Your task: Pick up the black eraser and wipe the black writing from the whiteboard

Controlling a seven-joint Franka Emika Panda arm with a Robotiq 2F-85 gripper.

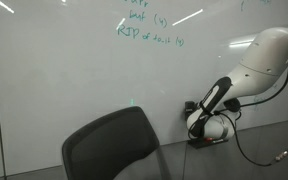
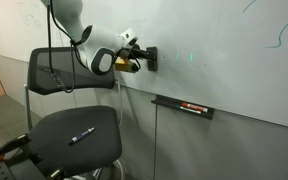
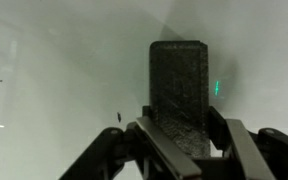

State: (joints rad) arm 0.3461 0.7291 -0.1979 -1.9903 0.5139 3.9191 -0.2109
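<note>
My gripper (image 3: 180,122) is shut on the black eraser (image 3: 179,70), a dark felt-faced block that stands up between the fingers and lies against the whiteboard (image 3: 54,70). In an exterior view the gripper (image 2: 141,58) presses the eraser (image 2: 150,57) onto the glossy whiteboard (image 2: 234,70). In an exterior view the gripper (image 1: 193,108) sits low on the whiteboard (image 1: 74,70); the eraser is hidden there. A few tiny black specks (image 3: 119,115) mark the board beside the eraser. A small green spot (image 3: 216,88) lies just right of it.
Green handwriting (image 1: 149,30) runs along the top of the board. A black ledge (image 2: 184,106) under the board holds a red marker. A black office chair (image 2: 79,135) stands in front, with a marker (image 2: 82,137) on its seat.
</note>
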